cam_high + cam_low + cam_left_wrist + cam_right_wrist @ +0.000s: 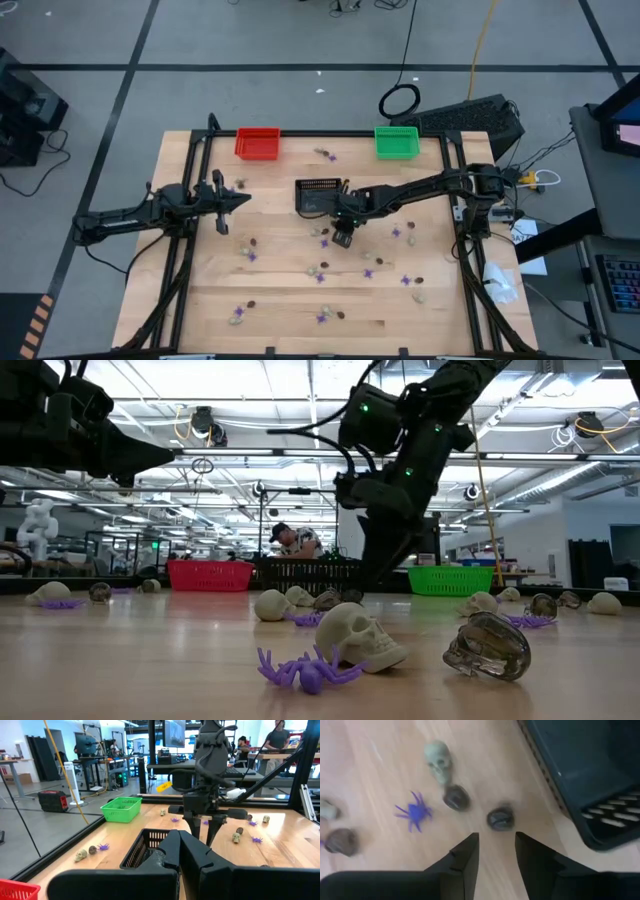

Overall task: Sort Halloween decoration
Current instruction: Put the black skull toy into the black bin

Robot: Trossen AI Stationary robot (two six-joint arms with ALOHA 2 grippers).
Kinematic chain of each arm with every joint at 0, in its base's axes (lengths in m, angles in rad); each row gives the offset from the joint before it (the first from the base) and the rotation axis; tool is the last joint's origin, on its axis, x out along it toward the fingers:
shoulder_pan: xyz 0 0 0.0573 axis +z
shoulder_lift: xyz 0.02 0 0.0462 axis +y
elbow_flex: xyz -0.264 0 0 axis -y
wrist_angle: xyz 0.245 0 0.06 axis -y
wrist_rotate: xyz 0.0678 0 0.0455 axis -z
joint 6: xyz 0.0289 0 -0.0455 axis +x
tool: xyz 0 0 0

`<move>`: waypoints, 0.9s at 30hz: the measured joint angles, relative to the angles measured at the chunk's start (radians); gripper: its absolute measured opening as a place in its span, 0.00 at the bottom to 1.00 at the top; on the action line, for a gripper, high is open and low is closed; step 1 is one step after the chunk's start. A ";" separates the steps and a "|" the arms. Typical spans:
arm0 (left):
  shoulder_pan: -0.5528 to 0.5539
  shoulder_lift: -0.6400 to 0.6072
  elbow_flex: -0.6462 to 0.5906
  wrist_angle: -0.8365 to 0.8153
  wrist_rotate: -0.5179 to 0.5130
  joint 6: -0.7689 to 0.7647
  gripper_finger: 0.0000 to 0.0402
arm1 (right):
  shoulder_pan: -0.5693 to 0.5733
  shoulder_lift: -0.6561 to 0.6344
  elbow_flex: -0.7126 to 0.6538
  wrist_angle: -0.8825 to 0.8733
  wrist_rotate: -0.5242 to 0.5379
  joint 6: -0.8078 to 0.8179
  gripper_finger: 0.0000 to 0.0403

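Observation:
Halloween decorations lie scattered on the wooden table: purple spiders [368,272], beige skulls [236,320] and dark skulls [252,303]. My right gripper [343,238] hangs open near the table's middle, slanting down, with nothing between its fingers. In the right wrist view a dark skull [500,818] lies on the wood just beyond the open fingertips [496,842]. Farther out lie a second dark skull [456,798], a purple spider [414,812] and a beige skull [438,760]. My left gripper [235,200] waits shut and level at the left.
A black basket [318,197] stands just behind my right gripper, and its wall [580,785] is close beside the fingers. A red basket [258,143] and a green basket [396,142] stand at the far edge. A black frame [190,150] borders the table.

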 joint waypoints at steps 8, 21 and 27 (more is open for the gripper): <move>0.000 0.000 0.000 0.000 0.000 0.000 0.01 | 0.000 0.002 -0.001 0.009 0.032 -0.033 0.28; 0.000 0.000 0.000 0.000 0.000 0.000 0.01 | 0.027 0.002 0.000 0.042 0.107 -0.157 0.02; 0.000 0.000 0.000 -0.001 0.000 0.000 0.01 | 0.025 0.006 0.001 0.079 0.107 -0.158 0.01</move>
